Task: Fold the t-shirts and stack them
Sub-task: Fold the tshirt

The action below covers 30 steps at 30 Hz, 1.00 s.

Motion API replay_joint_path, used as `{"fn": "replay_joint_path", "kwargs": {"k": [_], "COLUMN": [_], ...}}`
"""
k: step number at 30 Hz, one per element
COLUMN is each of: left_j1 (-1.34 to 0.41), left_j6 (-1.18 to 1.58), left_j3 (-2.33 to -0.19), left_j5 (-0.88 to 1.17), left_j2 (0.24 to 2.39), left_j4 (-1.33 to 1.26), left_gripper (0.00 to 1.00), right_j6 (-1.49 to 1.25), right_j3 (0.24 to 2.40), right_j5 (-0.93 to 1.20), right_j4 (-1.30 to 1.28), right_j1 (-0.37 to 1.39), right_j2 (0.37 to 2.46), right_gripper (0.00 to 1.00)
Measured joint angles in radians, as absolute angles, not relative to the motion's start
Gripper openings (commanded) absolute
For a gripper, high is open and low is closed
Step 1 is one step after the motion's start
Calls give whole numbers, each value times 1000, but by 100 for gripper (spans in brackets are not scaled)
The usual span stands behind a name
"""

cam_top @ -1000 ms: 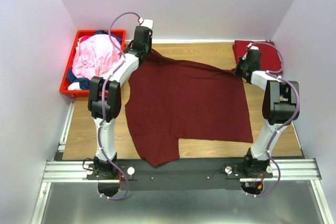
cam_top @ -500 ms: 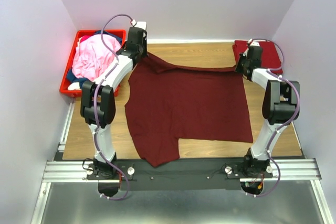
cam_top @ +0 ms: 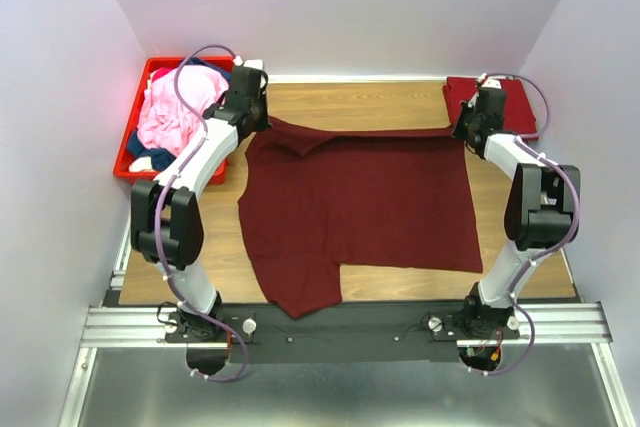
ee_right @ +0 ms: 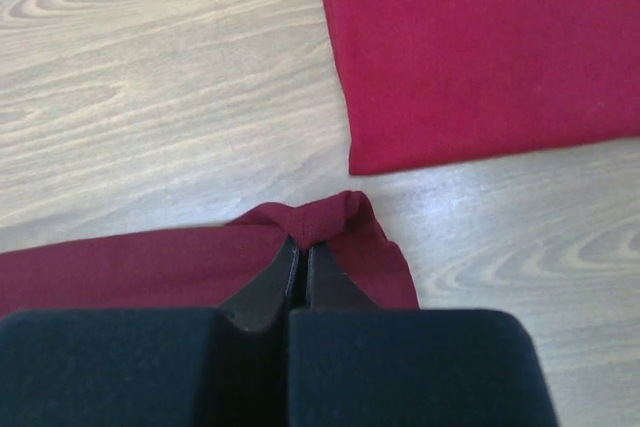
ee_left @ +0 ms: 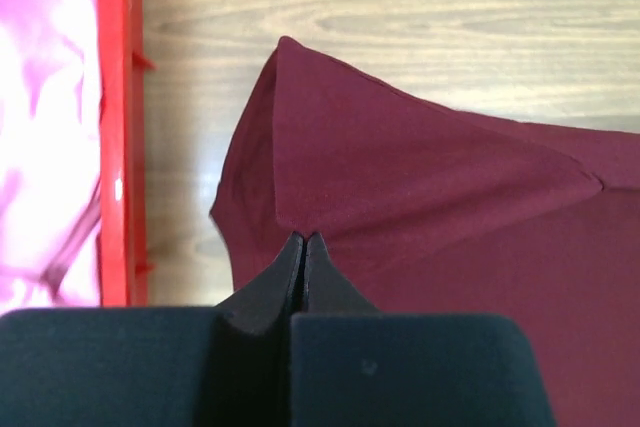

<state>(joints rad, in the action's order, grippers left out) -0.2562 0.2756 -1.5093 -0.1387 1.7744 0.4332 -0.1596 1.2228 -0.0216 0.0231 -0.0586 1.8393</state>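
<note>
A dark maroon t-shirt (cam_top: 355, 202) lies spread across the wooden table. My left gripper (cam_top: 252, 117) is shut on its far left corner, where the cloth folds over (ee_left: 400, 167). My right gripper (cam_top: 468, 127) is shut on its far right corner, the cloth bunched at the tips (ee_right: 325, 222). A folded red t-shirt (cam_top: 505, 102) lies at the far right, also in the right wrist view (ee_right: 480, 47). A pink t-shirt (cam_top: 180, 107) and a navy one (cam_top: 140, 147) lie heaped in the crate.
The red plastic crate (cam_top: 128, 172) stands at the far left on the table; its rim shows in the left wrist view (ee_left: 118, 127). Walls close in on the left, back and right. The arm bases sit on a metal rail (cam_top: 340, 325) at the near edge.
The left gripper has moved toward the bases and the right one has risen a little, pulling the shirt's far edge taut and straight. The left arm swung left toward the crate.
</note>
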Motion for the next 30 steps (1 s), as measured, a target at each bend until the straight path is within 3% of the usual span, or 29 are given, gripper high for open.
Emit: {"fn": "replay_joint_path", "kwargs": {"k": [16,30], "left_j1": [-244,-243], "left_j6": [323,344], "left_j3": [-1258,-1085], "left_j5": [-63,14], "left_j2": [1595,1567], "left_j4": [451,420], "left_gripper": [0,0], "right_j6": [-194,-263], "right_j3": [1080,1022], "right_j5": [-58,-105], "right_j4": [-47,-118], "right_j1": [-59,-59], "right_j2": [1779,1772], "right_gripper": [1,1]}}
